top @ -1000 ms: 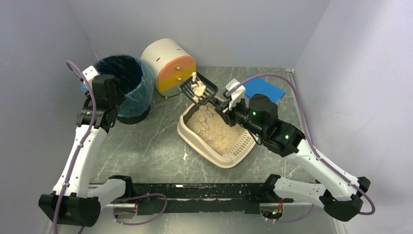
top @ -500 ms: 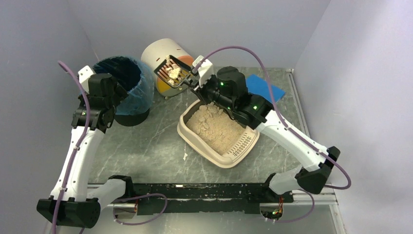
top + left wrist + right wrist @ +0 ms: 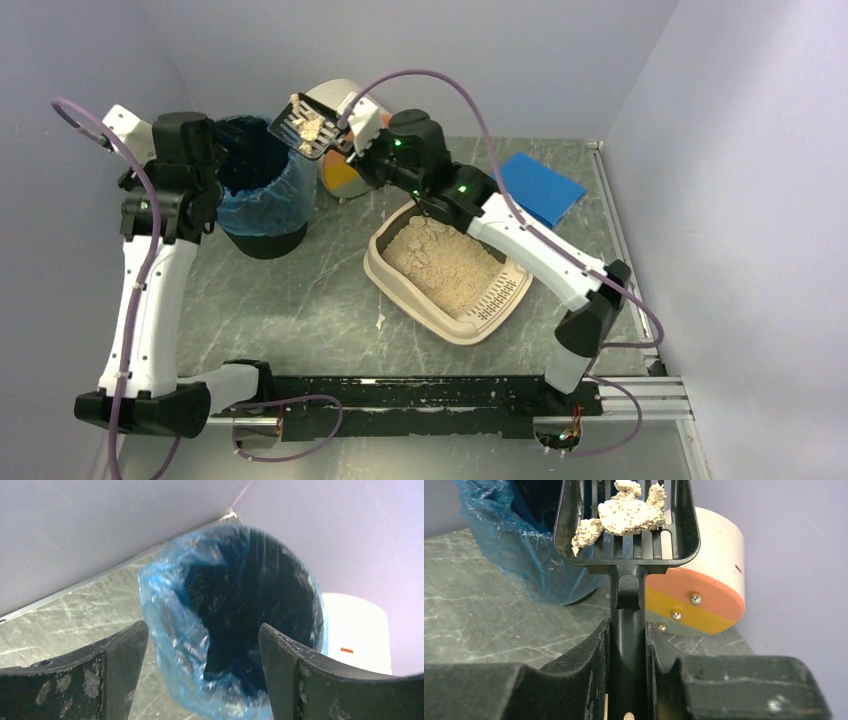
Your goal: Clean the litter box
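The right tool (image 3: pixel 626 645) was clamped on the handle of the black scoop (image 3: pixel 626 565). The scoop's slotted tray carried pale clumps (image 3: pixel 629 512), and its far edge was cut off at the top of the wrist view. Just beyond stood the blue-lined bin (image 3: pixel 519 555), with the drawer unit (image 3: pixel 704 580) to its right. The litter box (image 3: pixel 452 333) lay on the counter (image 3: pixel 300 290), back toward the arm bases and under the right forearm. The left tool (image 3: pixel 202 652) hung with fingers wide apart, holding nothing.
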Action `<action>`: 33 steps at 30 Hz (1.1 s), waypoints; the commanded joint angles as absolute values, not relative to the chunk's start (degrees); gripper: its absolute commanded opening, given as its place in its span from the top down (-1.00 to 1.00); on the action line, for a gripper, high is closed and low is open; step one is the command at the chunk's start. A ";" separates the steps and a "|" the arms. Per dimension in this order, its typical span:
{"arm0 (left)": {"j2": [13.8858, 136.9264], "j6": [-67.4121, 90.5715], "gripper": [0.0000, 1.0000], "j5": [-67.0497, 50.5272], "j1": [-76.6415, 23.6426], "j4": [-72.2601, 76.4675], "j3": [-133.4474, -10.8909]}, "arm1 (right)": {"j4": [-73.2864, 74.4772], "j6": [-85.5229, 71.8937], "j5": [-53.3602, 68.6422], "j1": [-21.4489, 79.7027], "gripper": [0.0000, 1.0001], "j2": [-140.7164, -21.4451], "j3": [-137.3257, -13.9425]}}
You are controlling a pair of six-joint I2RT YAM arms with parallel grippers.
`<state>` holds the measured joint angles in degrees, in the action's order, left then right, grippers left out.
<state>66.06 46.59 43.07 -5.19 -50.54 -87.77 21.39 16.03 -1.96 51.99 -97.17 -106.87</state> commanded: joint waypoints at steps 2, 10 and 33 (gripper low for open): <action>71.31 50.12 -0.72 44.68 -0.35 -54.73 -95.90 | 13.47 25.98 -4.49 55.12 1.00 -102.80 -110.40; 71.93 50.79 -0.70 34.45 11.12 -54.09 -98.52 | 0.60 49.51 -12.99 58.99 1.00 -113.50 -113.81; 71.02 45.31 -0.74 24.00 15.44 -49.52 -103.38 | -33.49 103.46 -17.83 63.63 1.00 -125.47 -106.53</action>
